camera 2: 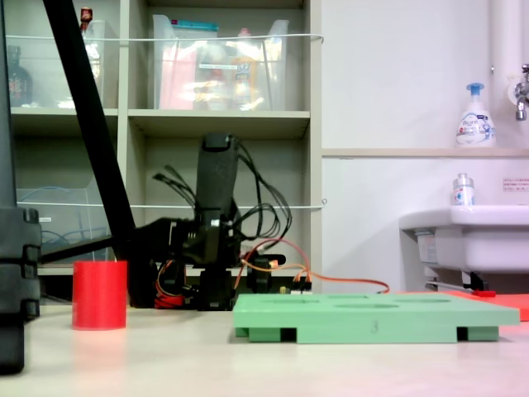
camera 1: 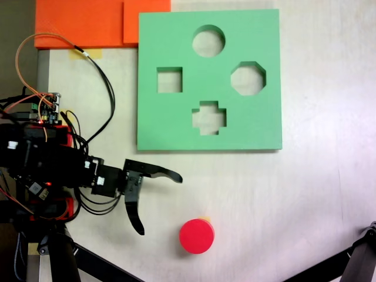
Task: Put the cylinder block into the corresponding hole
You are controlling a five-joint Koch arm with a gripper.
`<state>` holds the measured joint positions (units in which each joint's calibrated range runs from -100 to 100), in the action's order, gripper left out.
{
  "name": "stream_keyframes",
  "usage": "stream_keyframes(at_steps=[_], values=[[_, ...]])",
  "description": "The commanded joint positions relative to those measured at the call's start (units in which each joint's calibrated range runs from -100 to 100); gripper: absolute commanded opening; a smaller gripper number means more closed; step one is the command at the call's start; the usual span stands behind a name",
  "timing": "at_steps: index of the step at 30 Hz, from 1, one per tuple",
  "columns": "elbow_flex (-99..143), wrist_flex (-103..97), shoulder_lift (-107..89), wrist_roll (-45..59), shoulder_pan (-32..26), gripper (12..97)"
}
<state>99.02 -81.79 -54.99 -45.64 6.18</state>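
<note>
A: Sitting where, the short bright red foam cylinder block?

B: Resting upright on the pale bench, toward six o'clock in the top-down fixed view, well apart from the square green foam board. Showing at far left in the low side view too, standing free on the bench.

A: And the black gripper of the arm?

B: Hanging at about eight o'clock of the top-down frame, jaws spread wide and holding nothing, one finger pointing toward three o'clock, the other curving down toward six. Lying near the block, at its ten o'clock, but not touching it.

A: Anything filling the circular cutout yet?

B: Nothing. Lying open at the board's twelve o'clock edge, with the octagonal cutout at three, the square cutout at nine and the cross-shaped cutout at six, all showing bare bench.

A: So, standing at what stage?

B: Judging by this, barely starting: block not yet grasped. Still remaining: closing on it, lifting, carrying across the board to twelve o'clock, seating it in the round hole.
</note>
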Motion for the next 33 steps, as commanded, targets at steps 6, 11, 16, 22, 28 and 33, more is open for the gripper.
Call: stream_keyframes(at_steps=[6, 11, 16, 22, 28, 33], values=[[-3.81, -17.34, 20.50, 0.10, 2.05, 89.4], [-11.58, -18.21, 40.47, -1.51, 4.54, 89.5], [-17.66, -18.21, 48.43, -2.20, 6.20, 89.5], [-24.34, -18.21, 56.53, -3.22, 6.40, 89.5], [-32.12, -18.21, 61.14, -3.81, 6.40, 89.4], [-36.81, -18.21, 63.37, -4.20, 6.35, 89.3]])
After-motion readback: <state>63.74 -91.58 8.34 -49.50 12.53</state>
